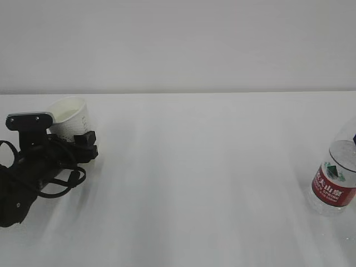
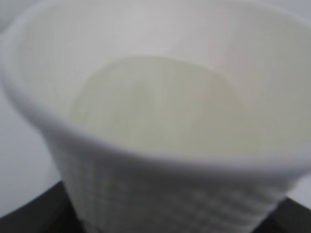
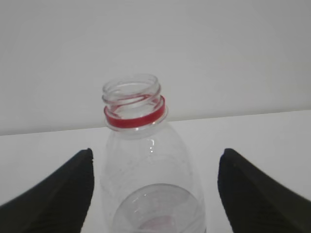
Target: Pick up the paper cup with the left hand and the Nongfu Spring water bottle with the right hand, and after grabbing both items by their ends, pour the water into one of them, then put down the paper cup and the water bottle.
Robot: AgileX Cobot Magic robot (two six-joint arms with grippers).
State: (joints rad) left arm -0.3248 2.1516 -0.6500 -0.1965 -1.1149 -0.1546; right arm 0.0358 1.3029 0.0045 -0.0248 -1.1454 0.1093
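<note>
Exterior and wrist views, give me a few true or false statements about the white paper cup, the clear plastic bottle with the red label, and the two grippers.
1. The white paper cup sits between the jaws of the left gripper. True.
2. The clear plastic bottle with the red label has its cap on. False: the mouth is open, only a red ring at the neck.
3. The right gripper is clamped on the bottle. False: its fingers stand apart from it on both sides.
4. The cup holds water. True.
5. The bottle lies on its side. False: it stands upright.

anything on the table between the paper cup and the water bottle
Nothing: in the exterior view the white table is bare between the paper cup at left and the water bottle at right.
</note>
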